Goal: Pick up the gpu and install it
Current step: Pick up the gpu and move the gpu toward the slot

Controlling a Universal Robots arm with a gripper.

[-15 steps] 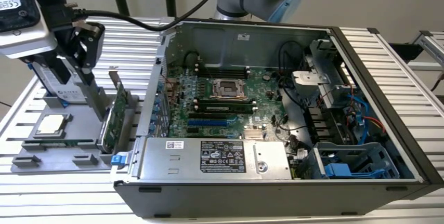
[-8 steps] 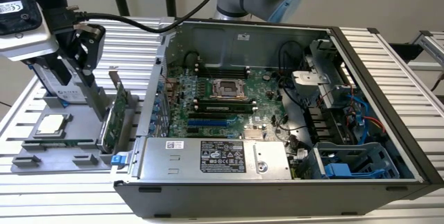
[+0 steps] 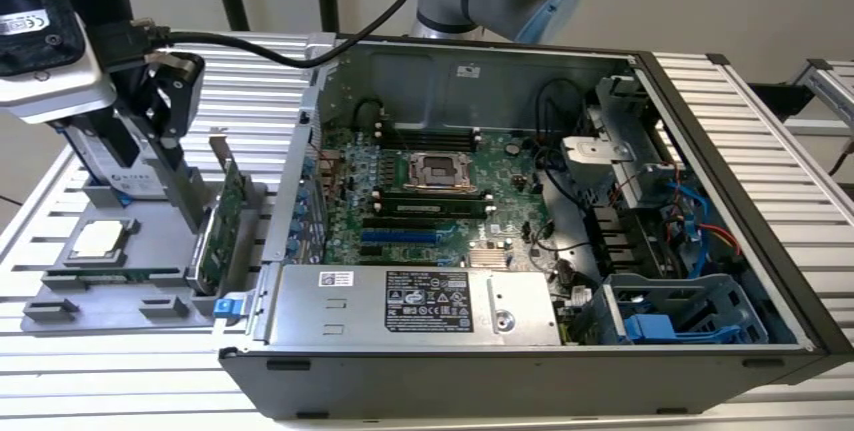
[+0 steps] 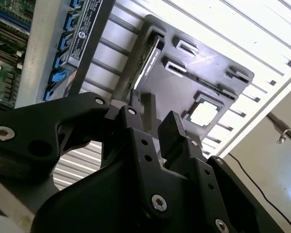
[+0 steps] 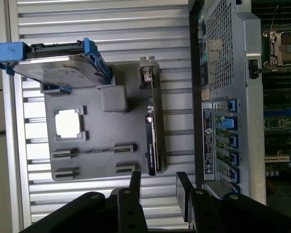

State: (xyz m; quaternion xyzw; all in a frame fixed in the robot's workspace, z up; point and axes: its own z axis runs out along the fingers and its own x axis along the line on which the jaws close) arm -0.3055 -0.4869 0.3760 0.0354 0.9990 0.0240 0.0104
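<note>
The gpu point(image 3: 227, 213) stands on its long edge in a slot at the right side of a grey holder tray point(image 3: 80, 299), just outside the open computer case point(image 3: 727, 181). Its green board faces the exterior view's right. In both wrist views it appears edge-on as a thin dark card point(image 5: 153, 138) point(image 4: 148, 60), with its silver bracket point(image 5: 146, 74) at one end. My gripper point(image 3: 171, 136) hangs above the tray, a little to the exterior view's left of the card and clear of it. It is open point(image 5: 160, 187) point(image 4: 153, 125), nothing between its black fingers point(image 5: 184, 183), and the gap lines up with the card's edge.
On the same tray a silver hard drive in a blue frame point(image 5: 58, 63) stands upright, and a processor chip point(image 5: 68, 122) lies flat. Inside the case are the motherboard point(image 3: 427, 191) with blue slots point(image 3: 400, 236), a power supply point(image 3: 414, 301) and cables point(image 3: 694, 211). A slatted metal table point(image 3: 120, 391) lies underneath.
</note>
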